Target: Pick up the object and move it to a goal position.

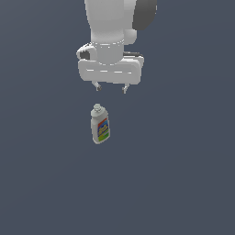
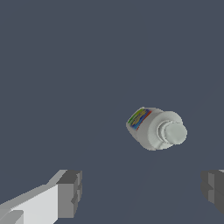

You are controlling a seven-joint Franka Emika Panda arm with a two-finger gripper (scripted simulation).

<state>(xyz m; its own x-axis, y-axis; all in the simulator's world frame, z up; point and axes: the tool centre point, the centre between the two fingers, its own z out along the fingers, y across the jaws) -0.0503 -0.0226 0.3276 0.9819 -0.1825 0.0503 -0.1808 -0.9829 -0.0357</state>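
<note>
- The bottle (image 1: 100, 124) stood upright just left of the exterior frame's centre, cap up and its multicoloured label facing the camera, alone on the plain dark surface.
- The gripper (image 1: 110, 88) hung in the upper middle of that frame, above the bottle and a little toward the exterior view's right, well clear of the cap.
- Its fingers (image 2: 69, 193) were spread wide and held nothing; the gap looked a little broader than the bottle.
- In the wrist view the bottle (image 2: 156, 128) showed cap-first, right of centre and outside the space between the two pads, so the hand was not yet centred over it.
- The step in hand seemed to be the approach. Done well, it would call for sliding the hand across until the cap sat midway between the pads, and only then descending.
- Going straight down, past the cap to the wider body, should give a steadier hold; a sideways brush could topple so small a bottle.
- No goal marker was visible.
</note>
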